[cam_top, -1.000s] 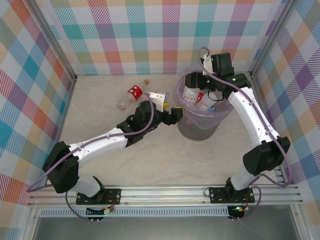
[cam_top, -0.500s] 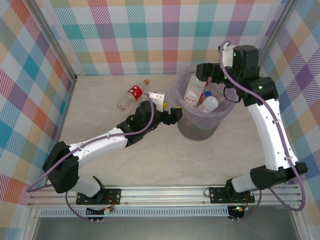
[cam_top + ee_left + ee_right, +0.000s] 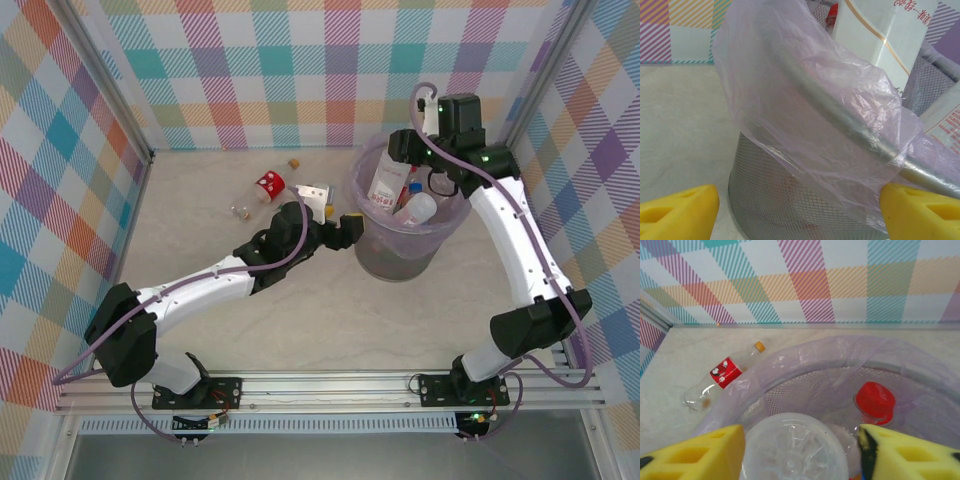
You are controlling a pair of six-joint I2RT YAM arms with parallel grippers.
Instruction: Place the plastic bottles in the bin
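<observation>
Our right gripper (image 3: 801, 436) hangs over the 12 o'clock rim of the bin (image 3: 357, 190). Its yellow fingers (image 3: 700, 452) stand either side of the upturned base of a white bottle (image 3: 790, 460) with red lettering, and we cannot tell whether they pinch it or merely flank it. That bottle stands tall inside the bin, beside a red cap (image 3: 875, 401) and a white-capped bottle (image 3: 418, 207). We judge the drop to be already done, yet the gripper is closing again. To come away well, we would spread the fingers fully, then lift straight up so that neither pad drags the bottle or snags the lavender liner. Our left gripper (image 3: 800, 196) is spread wide close to the bin's 9 o'clock wall, with nothing held between its fingers. One red-labelled bottle (image 3: 268, 185) lies on the table at the bin's 9 o'clock, well apart from it.
</observation>
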